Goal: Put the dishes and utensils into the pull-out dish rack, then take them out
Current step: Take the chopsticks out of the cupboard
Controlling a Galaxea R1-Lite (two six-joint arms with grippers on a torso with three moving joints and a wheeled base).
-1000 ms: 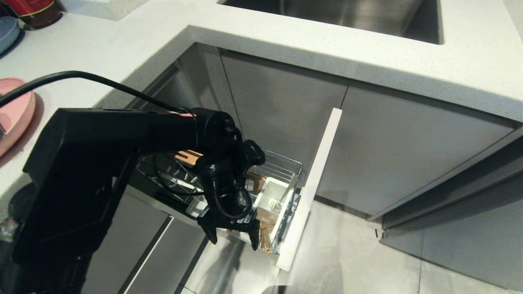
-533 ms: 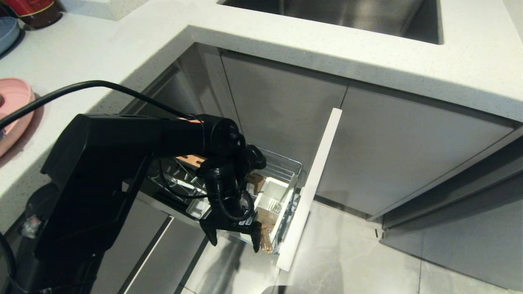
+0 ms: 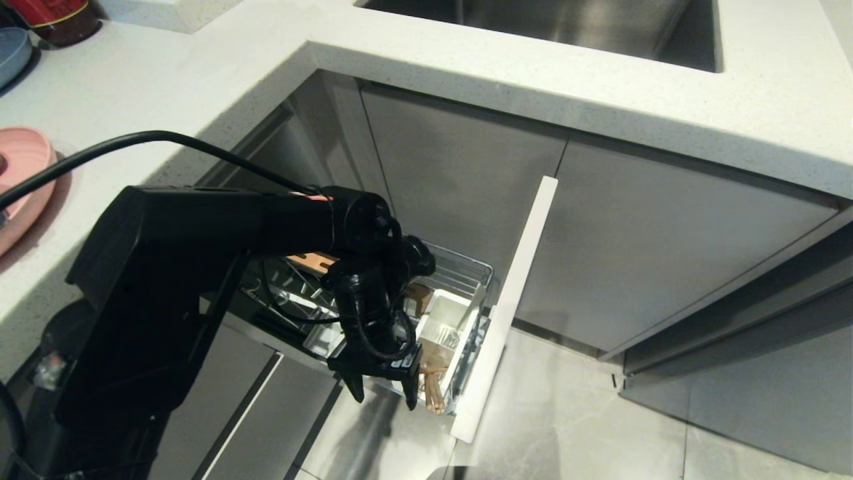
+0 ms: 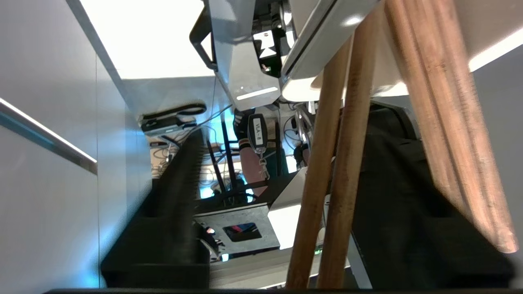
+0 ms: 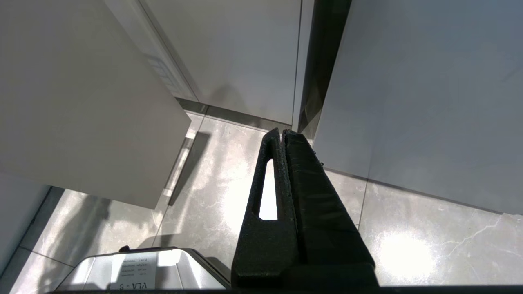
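The pull-out dish rack (image 3: 466,270) stands drawn out from under the counter, with its white cutlery box (image 3: 445,325) against the pale front panel (image 3: 516,293). Wooden chopsticks (image 3: 434,393) stick out at the rack's near end. My left gripper (image 3: 384,395) points down beside them, open. In the left wrist view the chopsticks (image 4: 325,183) run between its black fingers (image 4: 179,196), close to the far finger and apart from the near one. The pink plate (image 3: 23,173) lies on the counter at the far left. My right gripper (image 5: 282,134) hangs shut over the floor.
A white speckled counter (image 3: 600,87) with a steel sink (image 3: 553,27) overhangs the grey cabinet doors (image 3: 653,247). A blue-grey plate (image 3: 10,53) and a dark red jar (image 3: 56,17) sit at the back left. Grey tiled floor (image 3: 600,413) lies below.
My left gripper's fingers have drawn closer together around the chopsticks. The arm's upper part shifted slightly to the right a second ago and has held still since.
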